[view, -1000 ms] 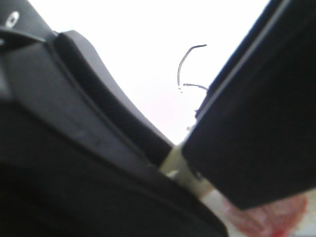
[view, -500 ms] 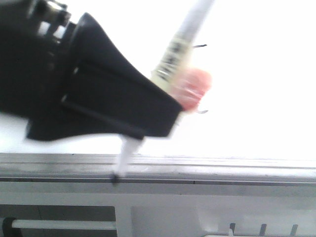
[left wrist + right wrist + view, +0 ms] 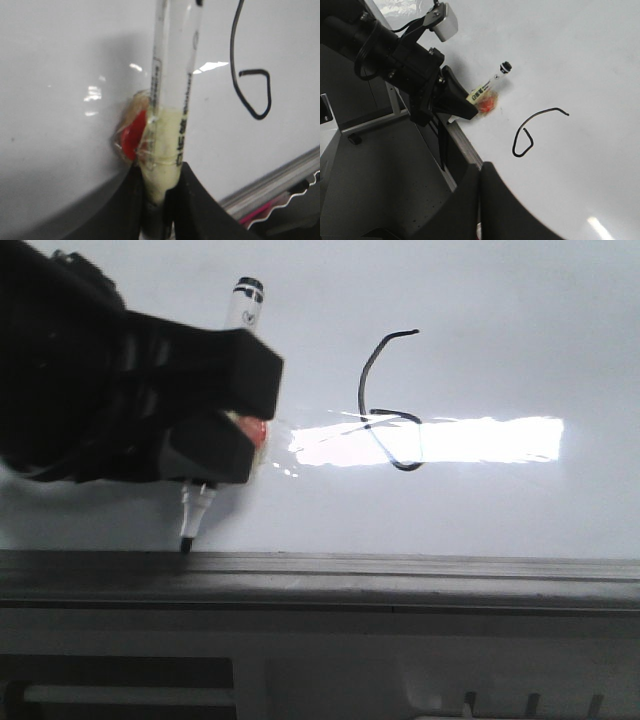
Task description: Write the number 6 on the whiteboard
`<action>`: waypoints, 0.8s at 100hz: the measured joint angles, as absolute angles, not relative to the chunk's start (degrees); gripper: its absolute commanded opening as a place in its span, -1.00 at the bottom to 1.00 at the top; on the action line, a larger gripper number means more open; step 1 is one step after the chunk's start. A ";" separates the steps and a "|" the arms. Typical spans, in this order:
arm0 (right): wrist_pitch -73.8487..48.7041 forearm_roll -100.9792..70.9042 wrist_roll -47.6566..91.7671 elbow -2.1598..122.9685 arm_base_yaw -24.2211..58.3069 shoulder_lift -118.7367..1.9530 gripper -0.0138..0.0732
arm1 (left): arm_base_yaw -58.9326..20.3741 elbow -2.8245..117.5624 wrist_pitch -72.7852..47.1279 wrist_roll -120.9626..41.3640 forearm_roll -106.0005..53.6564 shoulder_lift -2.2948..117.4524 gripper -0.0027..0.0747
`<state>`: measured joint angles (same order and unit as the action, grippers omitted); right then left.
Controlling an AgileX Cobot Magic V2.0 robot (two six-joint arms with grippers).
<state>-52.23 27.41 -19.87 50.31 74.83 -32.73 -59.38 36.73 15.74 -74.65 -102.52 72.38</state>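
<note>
The 6 [image 3: 388, 405] sits mid-whiteboard [image 3: 520, 320], its loop apparently closed. The left gripper [image 3: 215, 450] clenches one marker [image 3: 243, 300], tip near the frame [image 3: 400, 570]; best lift it straight off without smearing. The right gripper [image 3: 481, 220] looks pressed together, though its tips are cropped. One marker, one digit, two grippers.

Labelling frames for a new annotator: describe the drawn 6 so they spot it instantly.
Start at the whiteboard, the big glossy white surface. To the right of the left gripper holding the marker, find the number 6: a thin black angular line crossing the bright glare strip, the only ink there.
</note>
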 measured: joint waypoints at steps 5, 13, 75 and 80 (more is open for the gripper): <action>-52.25 27.45 -19.87 50.31 74.83 -32.63 -0.83 | -59.38 38.35 16.63 -74.52 -102.51 73.43 -0.98; -52.25 27.54 -19.87 50.31 74.83 -32.64 -0.83 | -59.38 40.54 18.47 -73.34 -102.53 75.07 -0.98; -52.25 27.54 -19.87 50.31 74.83 -32.64 -0.83 | -59.97 43.06 22.37 -67.61 -102.37 78.96 -0.98; -52.25 27.54 -19.96 50.31 74.83 -32.64 -0.83 | -59.97 43.06 22.37 -67.61 -102.28 78.96 -0.97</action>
